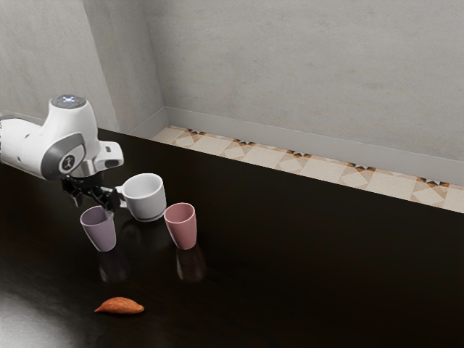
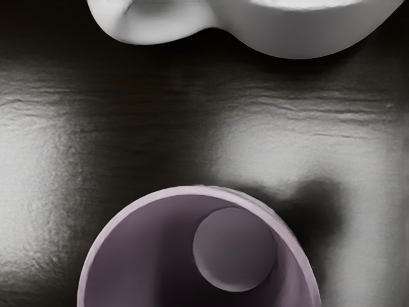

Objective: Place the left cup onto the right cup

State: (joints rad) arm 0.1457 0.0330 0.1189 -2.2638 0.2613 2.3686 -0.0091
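A lilac cup (image 1: pixel 98 228) stands upright on the dark table (image 1: pixel 304 254), the leftmost of the cups in the exterior view. To its right stands a pink cup (image 1: pixel 180 225), also upright. My black gripper (image 1: pixel 93 206) hangs just above the lilac cup's rim, fingers spread about the cup's width and holding nothing. In the wrist view I look straight down into the lilac cup (image 2: pixel 198 268), which sits right under my hand.
A white mug (image 1: pixel 145 196) stands close behind the two cups, its handle toward my gripper; its body (image 2: pixel 281 25) lies just beyond the lilac cup. A small orange object (image 1: pixel 119 307) lies near the table's front edge.
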